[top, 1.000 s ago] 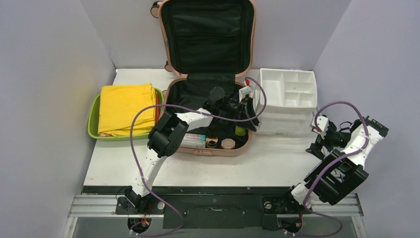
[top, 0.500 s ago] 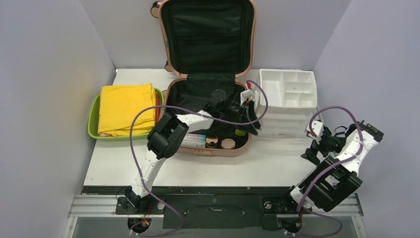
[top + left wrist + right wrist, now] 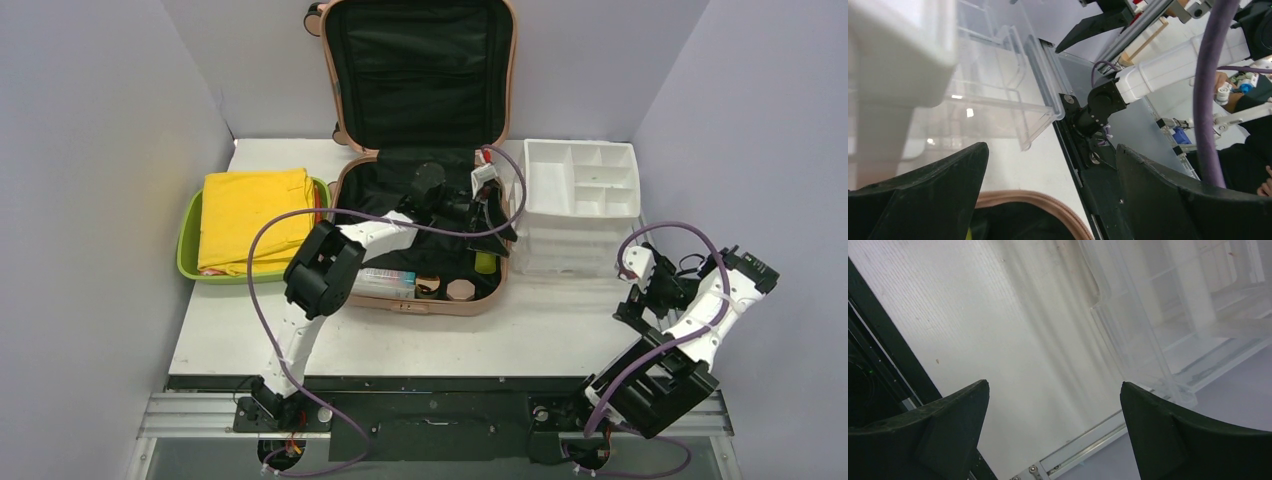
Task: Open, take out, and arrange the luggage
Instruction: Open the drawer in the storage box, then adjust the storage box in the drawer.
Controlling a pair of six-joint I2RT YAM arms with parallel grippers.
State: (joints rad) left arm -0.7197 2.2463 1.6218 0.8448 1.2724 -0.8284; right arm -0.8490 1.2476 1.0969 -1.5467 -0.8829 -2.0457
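Pale lavender walls point(image 3: 100, 150) enclose a white table point(image 3: 560, 330) on 3 sides.

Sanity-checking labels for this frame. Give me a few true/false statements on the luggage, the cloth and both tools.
1. The lid of the luggage stands open. True.
2. The yellow cloth lies inside the luggage. False: it lies folded in the green tub, to the left of the luggage.
3. The left tool is open and empty. True.
4. The right tool grips the white organizer. False: it is open over the table and holds nothing.
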